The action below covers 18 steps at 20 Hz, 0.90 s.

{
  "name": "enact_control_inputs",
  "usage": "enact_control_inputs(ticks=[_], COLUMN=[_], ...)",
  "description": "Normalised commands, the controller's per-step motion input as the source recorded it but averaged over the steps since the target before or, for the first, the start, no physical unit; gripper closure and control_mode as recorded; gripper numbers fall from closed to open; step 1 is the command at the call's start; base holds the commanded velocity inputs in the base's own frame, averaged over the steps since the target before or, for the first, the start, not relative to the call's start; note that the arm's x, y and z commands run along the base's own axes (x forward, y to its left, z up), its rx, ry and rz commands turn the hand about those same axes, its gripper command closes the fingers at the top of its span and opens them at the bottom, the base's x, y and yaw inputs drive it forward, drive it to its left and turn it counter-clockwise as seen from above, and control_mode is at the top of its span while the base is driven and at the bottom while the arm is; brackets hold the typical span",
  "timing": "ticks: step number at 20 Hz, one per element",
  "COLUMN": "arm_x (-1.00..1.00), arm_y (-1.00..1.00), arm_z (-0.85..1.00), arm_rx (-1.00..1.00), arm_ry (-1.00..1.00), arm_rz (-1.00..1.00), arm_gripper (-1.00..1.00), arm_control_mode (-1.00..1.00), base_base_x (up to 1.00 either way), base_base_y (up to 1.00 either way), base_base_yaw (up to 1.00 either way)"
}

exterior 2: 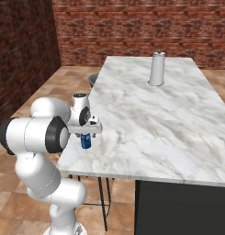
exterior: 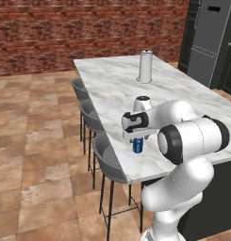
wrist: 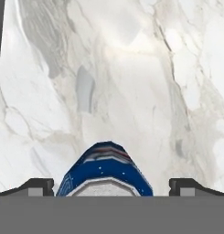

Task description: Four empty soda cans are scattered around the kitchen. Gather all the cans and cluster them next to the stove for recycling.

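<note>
One blue can is what matters right now, standing upright on the marble table close to the near corner, just in from the stool-side edge. The pincer hangs right over it, pointing straight down. In the hand view the can sits at 6 o'clock, dead centre between the two dark fingertips, silver top facing the camera. So the can's long axis runs vertical, same line as the pincer's approach, and the fingers sit at 9 and 3 o'clock of it.

The pincer looks wide open to me: there's a clear gap of table between each tip and the can's sides, so nothing is held yet. From the right base view the can pokes out just below the hand, so I'd guess the tips are around the can's top or a bit above. Can't tell exactly how deep, since the hand hides the upper part.

My read: the next bit is just a small rise along that axis with the pincer still open, leaving the can standing on the table. No sideways fix looks needed. The risk is clipping the rim and tipping it, since an empty can will be light, and the table edge is near.

Off at 12 o'clock, well apart, stands a paper towel roll. No stove anywhere here, so a drive comes after the pickup.
</note>
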Motion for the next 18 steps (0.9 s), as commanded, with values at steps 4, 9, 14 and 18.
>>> enact_control_inputs(ticks=[4, 9, 14, 18], arm_x=[0.0, 0.0, 0.0, -0.08], arm_y=[0.0, 0.0, 0.0, 0.0], arm_z=[0.01, 0.11, 0.08, 0.0], arm_rx=[0.0, 0.0, 0.0, 0.0], arm_ry=[0.02, 0.0, 0.0, 0.0], arm_rz=[0.0, 0.0, 0.0, 0.0], arm_gripper=[-1.0, -1.0, -1.0, -1.0], arm_control_mode=[-1.0, -1.0, -1.0, -1.0], base_base_x=[0.0, 0.0, 0.0, 0.0], base_base_y=[0.0, 0.0, 0.0, 0.0], base_base_yaw=[0.0, 0.0, 0.0, 0.0])
